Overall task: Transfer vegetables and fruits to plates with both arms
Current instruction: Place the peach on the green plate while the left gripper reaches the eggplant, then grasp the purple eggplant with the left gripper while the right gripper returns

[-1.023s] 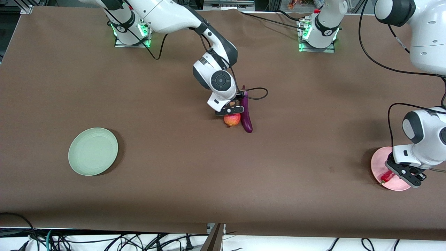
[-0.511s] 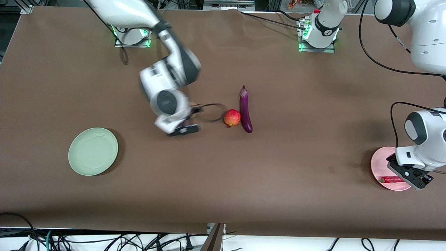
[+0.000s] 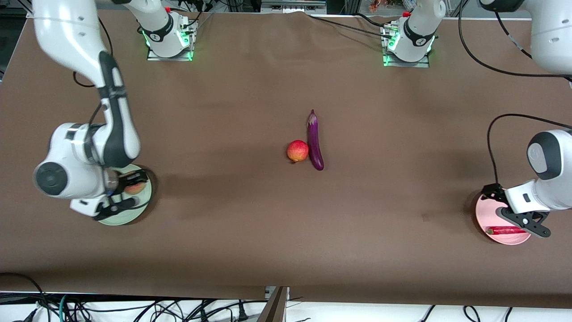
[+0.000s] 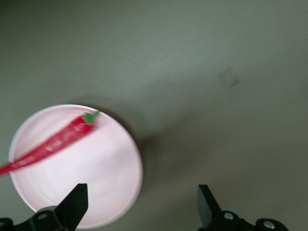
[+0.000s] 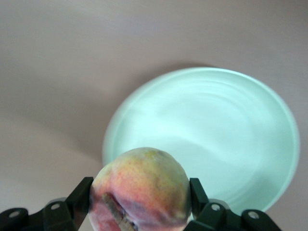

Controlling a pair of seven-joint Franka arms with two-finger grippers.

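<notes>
Since a moment ago the right gripper [image 3: 119, 195] has swung from mid-table to hang over the mint green plate [image 3: 138, 208] with its fingers clamped on the peach [image 3: 134, 187], above a brown table [image 3: 232, 232] fringed with loose cables nearest the front camera. At the left arm's end, the pink plate [image 3: 485, 210] holds the chili pepper [image 3: 505, 230], and the left gripper [image 3: 525, 221] hangs over it, fingers spread. Mid-table the apple [image 3: 297, 151] sits just beside, perhaps touching, the eggplant [image 3: 315, 141].

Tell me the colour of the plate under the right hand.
Pale mint green plate, clearest in the right wrist view; the right hand holds the peach over it.
</notes>
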